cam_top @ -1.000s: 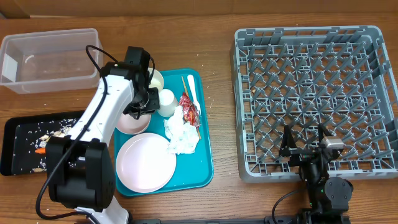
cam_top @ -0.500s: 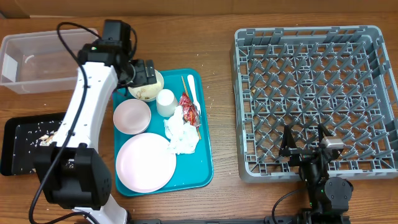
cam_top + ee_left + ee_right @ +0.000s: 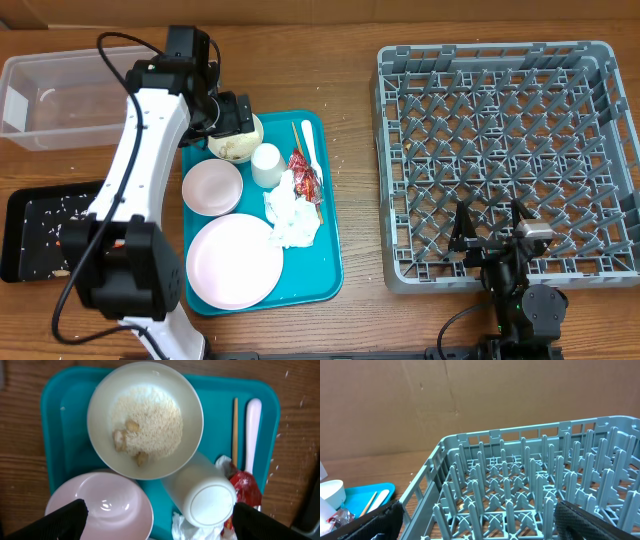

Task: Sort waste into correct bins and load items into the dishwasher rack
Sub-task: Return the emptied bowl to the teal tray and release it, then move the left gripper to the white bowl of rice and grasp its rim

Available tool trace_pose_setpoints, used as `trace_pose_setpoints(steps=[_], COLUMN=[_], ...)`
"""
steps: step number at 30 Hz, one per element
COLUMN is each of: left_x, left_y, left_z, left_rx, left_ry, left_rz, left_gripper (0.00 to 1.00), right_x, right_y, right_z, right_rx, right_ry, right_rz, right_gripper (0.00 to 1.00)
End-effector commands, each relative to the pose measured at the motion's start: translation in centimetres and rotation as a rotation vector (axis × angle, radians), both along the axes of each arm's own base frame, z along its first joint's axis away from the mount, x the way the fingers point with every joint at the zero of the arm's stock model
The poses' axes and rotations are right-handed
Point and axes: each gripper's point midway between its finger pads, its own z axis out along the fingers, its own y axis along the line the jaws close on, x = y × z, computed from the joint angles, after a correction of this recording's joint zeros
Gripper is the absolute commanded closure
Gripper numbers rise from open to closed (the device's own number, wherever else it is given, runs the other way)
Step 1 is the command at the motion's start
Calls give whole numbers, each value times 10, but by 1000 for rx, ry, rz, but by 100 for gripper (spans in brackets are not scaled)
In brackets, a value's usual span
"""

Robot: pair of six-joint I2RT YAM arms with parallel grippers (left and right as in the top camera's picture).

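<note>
- Overhead view: the left end effector is hovering over the far left corner of the teal tray, right above the bowl with rice.
- In the left wrist view, its fingertips are showing at the two bottom corners. They are spreading wide and are gripping nothing.
- The bowl with rice is holding white rice and some beige food scraps. It is sitting at the far end of the teal tray.
- The small white cup is standing just beside this bowl, on its right.
- The pink bowl is sitting on the near side of the bowl with rice.
- The round plate is lying on the near part of the teal tray.
- The crumpled white napkin is lying to the right of the round plate. The red wrapper is lying at its far edge.
- The white fork and the chopsticks are lying side by side along the right part of the teal tray.
- The clear tub is standing on the desk at the far left.
- The black tray is lying at the near left, and pale crumbs are lying in it.
- The dishwasher rack is standing on the right, well apart from the teal tray.
- The right end effector is resting at the near edge of the dishwasher rack. Its jaws are standing wide apart and are holding nothing.
</note>
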Motion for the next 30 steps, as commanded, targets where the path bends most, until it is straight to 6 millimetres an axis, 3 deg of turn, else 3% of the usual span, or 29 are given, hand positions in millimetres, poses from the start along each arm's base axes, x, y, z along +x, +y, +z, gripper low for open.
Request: trace_pose_setpoints(steps=[1,5,11,16,23,30], left_x=[1,1,5,1,-7,-19], left_y=[-13,-22,-36,-48,-35,-33], left_z=[-12,-14,6,14,23,56], left_rx=[-50,-47,-48,-31,119,103], left_ry=[42,43,6,7,26,-19], left_rz=[-84,-108,-141,-172,-115,-60], left_gripper=[6,9,16,14,17,16], right_x=[0,0,0,0,0,0], right_y=[-2,-2,-2,-2,-2,-2], right_z=[-2,-2,-2,-2,-2,-2], right_rx=[-7,-7,-7,-7,-7,-7], right_ry=[-4,-4,-4,-4,-4,-4], right_rz=[-8,-8,-8,-8,-8,-8], right_gripper=[0,0,0,0,0,0])
